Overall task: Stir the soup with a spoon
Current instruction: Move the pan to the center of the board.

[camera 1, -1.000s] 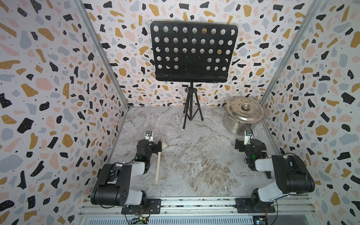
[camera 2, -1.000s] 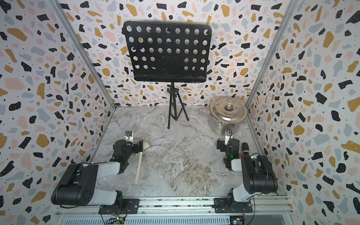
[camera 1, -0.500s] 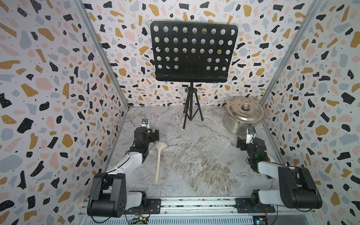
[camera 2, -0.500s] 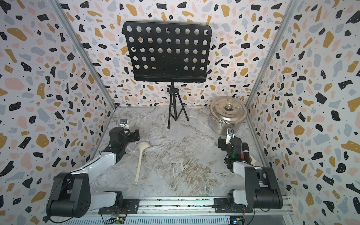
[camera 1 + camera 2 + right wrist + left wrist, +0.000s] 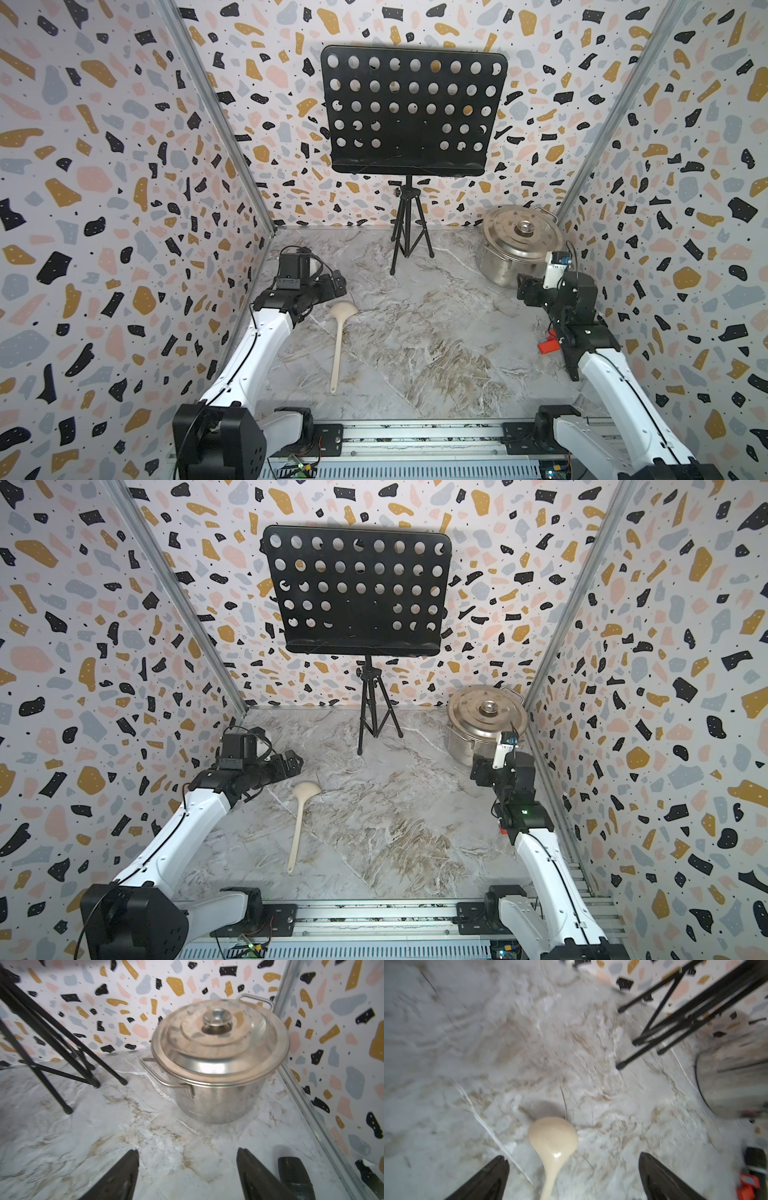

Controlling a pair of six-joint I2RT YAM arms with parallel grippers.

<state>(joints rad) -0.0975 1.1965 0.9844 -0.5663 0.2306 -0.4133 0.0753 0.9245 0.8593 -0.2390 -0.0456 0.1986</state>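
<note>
The spoon (image 5: 338, 345) (image 5: 299, 820), a cream ladle, lies flat on the marble floor left of centre with its bowl pointing to the back. My left gripper (image 5: 338, 283) (image 5: 293, 763) hovers open just behind and left of the bowl. In the left wrist view the bowl (image 5: 553, 1136) lies between the spread fingers of that gripper (image 5: 571, 1159), untouched. A steel pot (image 5: 503, 268) (image 5: 467, 742) (image 5: 218, 1103) stands at the back right under its lid (image 5: 218, 1043), which hides the soup. My right gripper (image 5: 524, 287) (image 5: 187, 1153) is open and empty, just short of the pot.
A black music stand (image 5: 409, 112) on a tripod (image 5: 409, 237) stands at the back centre, its legs (image 5: 62, 1068) left of the pot. A small red piece (image 5: 547, 345) sits by the right arm. Patterned walls close three sides; a metal rail (image 5: 415, 436) runs along the front.
Both arms have stretched toward the back: the left gripper has moved off the spoon's bowl, the right one has moved closer to the pot. The right jaws have narrowed a little.
</note>
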